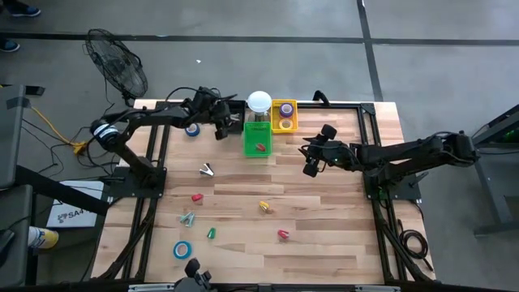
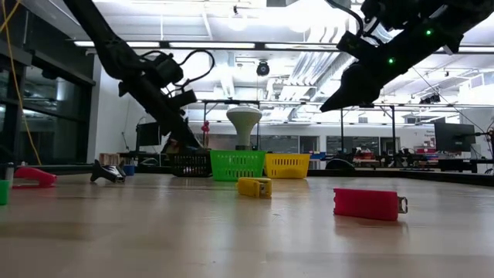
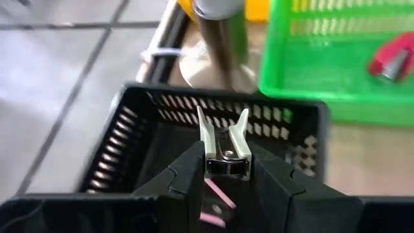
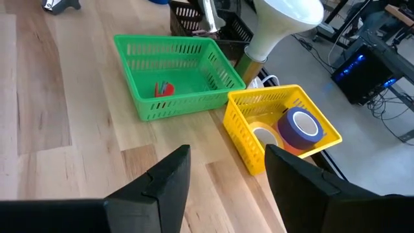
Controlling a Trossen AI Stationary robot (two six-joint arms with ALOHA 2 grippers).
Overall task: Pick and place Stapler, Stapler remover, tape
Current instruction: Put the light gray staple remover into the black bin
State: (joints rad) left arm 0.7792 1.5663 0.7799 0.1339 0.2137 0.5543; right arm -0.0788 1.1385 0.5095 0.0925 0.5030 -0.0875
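As it hangs over the black basket (image 3: 129, 136), left pincer (image 3: 226, 169) pinching a stapler remover (image 3: 224, 145).

A green basket (image 4: 174, 77) of slotted plastic holds a red stapler. Just beside the green basket, a yellow basket (image 4: 284, 129) holds a purple tape roll (image 4: 301, 127). The black basket (image 3: 129, 139) frames a cream-and-black stapler remover (image 3: 226, 145). The worktop (image 1: 324, 235) is striped pale wood.
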